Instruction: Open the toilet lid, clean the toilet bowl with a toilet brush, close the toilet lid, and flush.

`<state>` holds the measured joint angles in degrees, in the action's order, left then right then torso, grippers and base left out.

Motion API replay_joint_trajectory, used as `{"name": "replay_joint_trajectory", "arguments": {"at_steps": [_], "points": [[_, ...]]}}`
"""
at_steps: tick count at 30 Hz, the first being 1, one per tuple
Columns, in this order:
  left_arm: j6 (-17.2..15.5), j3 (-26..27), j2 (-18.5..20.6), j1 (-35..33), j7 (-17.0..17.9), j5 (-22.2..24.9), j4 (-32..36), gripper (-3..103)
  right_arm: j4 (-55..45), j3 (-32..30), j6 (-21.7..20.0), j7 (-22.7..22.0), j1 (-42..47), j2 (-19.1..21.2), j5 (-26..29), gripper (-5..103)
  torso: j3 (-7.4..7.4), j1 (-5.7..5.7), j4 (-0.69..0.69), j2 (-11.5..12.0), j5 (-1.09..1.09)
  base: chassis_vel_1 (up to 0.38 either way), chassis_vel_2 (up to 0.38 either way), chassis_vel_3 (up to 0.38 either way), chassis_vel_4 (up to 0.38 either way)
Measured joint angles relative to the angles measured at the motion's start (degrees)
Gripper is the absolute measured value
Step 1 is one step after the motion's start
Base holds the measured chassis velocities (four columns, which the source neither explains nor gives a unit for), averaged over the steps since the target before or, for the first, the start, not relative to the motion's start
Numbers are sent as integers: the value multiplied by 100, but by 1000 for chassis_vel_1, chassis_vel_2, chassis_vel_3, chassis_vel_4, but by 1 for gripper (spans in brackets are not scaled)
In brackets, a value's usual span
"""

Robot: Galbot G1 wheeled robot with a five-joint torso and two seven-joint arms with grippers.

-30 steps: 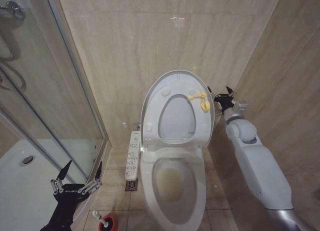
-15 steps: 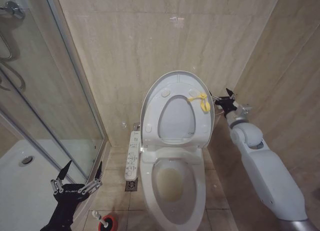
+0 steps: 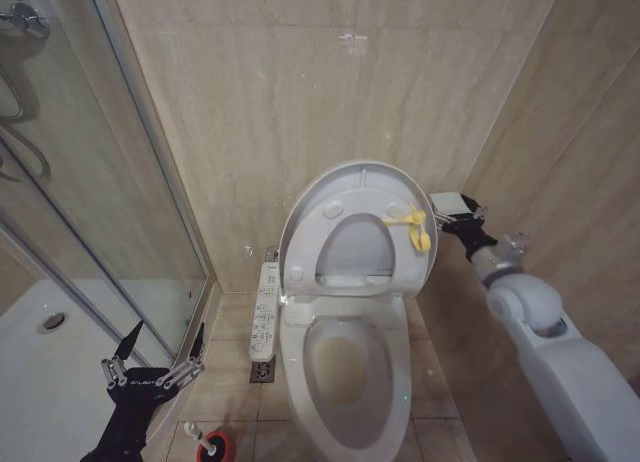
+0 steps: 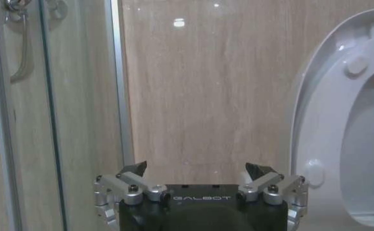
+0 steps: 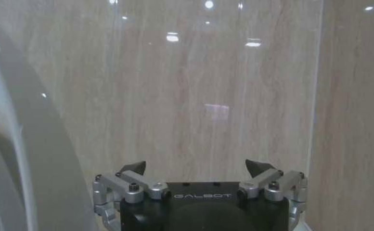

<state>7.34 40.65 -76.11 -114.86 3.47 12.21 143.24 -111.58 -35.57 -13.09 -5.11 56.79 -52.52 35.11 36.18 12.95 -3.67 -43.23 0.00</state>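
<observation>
The toilet lid [image 3: 305,222] stands raised in front of the back wall, its yellow loop tag [image 3: 411,223] hanging at the right rim. Below it the toilet bowl [image 3: 345,367] lies uncovered, its inside brownish. My right gripper [image 3: 450,207] hovers just right of the lid's rim, open and holding nothing [image 5: 196,168]; the lid's blurred white edge [image 5: 19,144] is beside it. At the lower left my left gripper [image 3: 158,354] hangs open and idle [image 4: 196,168], facing the back wall. The toilet brush [image 3: 205,439] stands in its red holder [image 3: 220,448] on the floor.
A white control panel [image 3: 265,307] juts out on the toilet's left side, with a floor drain [image 3: 262,370] below it. The glass shower wall [image 3: 100,182] and white shower tray [image 3: 40,362] close off the left. A tiled wall stands close on the right.
My right arm has moved along with the lid's rim, tipping the lid down. The lid's top edge now sits lower in the picture. The left arm has not moved.
</observation>
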Motion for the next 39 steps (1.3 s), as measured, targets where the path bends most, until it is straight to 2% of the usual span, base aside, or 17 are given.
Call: {"name": "replay_joint_trajectory", "arguments": {"at_steps": [5,11,15,23,32,39], "points": [[0,0,0,0,0,0,0,100,-557,-201,-211,-273,423,-28,189,100,0,0,1,0,0,0,0,0,0],[0,0,0,0,0,0,0,100,-1126,-521,-421,-304,1048,-174,246,100,0,0,0,0,0,0,0,0,0],[0,0,0,0,0,0,0,100,-1762,-833,-525,-340,1773,-496,249,100,0,0,0,0,0,0,0,0,0],[0,0,0,0,0,0,0,100,-2551,-1311,-658,-374,2608,-928,186,100,0,0,1,0,-1,0,0,0,0],[0,0,0,0,1,0,0,100,-3132,-1495,-727,-384,3402,-1341,48,100,0,0,0,0,0,0,0,0,0],[0,0,0,0,0,0,0,100,-3203,-1516,-732,-382,3722,-1526,-36,100,0,0,1,0,0,0,0,0,0]]}}
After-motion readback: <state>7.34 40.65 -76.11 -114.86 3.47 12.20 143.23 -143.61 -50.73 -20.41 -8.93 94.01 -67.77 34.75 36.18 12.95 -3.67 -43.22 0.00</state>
